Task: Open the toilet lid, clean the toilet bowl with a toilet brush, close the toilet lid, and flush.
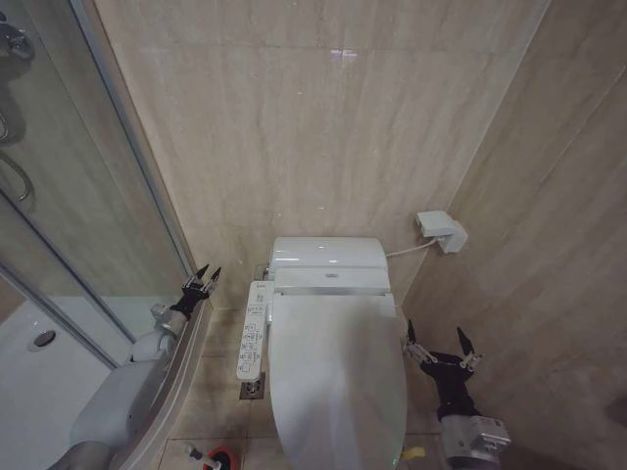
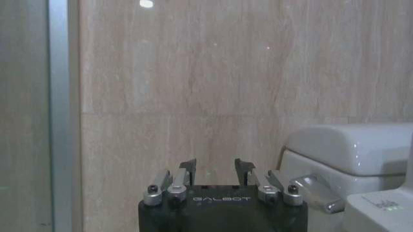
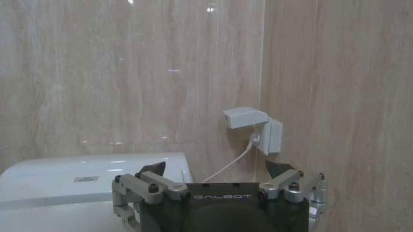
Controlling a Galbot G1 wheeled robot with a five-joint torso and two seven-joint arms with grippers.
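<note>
Toilet lid [image 1: 333,362] lies flat and shut over the toilet bowl [image 1: 278,431], which sits against the far wall in the middle of the scene, so the bowl's inside is hidden from where I stand. Nothing about the lid says whether any of the job has been done; I would judge that the opening, brushing and closing are done and only the flushing is still ahead.

Toilet brush [image 1: 206,456] stands in its red holder [image 1: 221,458] on the floor at the near left of the bowl, beside the shower door track [image 1: 181,377], now untouched by either arm.

Left claw [image 1: 203,281] hangs in the air on the left, just past the far end of the side control panel [image 1: 253,333], its fingers spread a little and empty. Right claw [image 1: 439,348] hovers on the right of the lid, close to its edge but apart from it, fingers wide and released. A wall socket box [image 1: 441,231] is on the far right wall.
</note>
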